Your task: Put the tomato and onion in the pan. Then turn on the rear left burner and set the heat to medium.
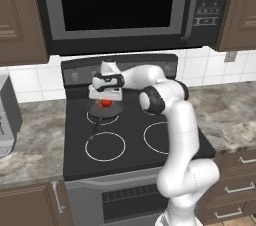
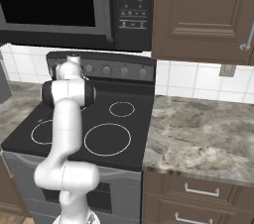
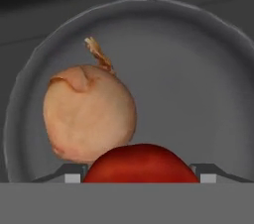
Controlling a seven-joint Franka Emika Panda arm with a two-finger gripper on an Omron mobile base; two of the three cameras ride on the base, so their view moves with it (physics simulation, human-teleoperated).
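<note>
The pan [image 3: 198,94] sits on the rear left burner [image 1: 104,116] and the onion [image 3: 89,114] already lies inside it, while the gripper [image 1: 105,101] hovers just over the pan, clenched on the tomato [image 3: 140,163], probably to drop it beside the onion.

A black microwave [image 1: 115,7] hangs above the stove, flanked by brown cabinets [image 2: 203,15]. Speckled stone surface [image 2: 198,134] runs either side, backed by white tile [image 1: 30,80]. Drawers [image 2: 198,196] sit below.
</note>
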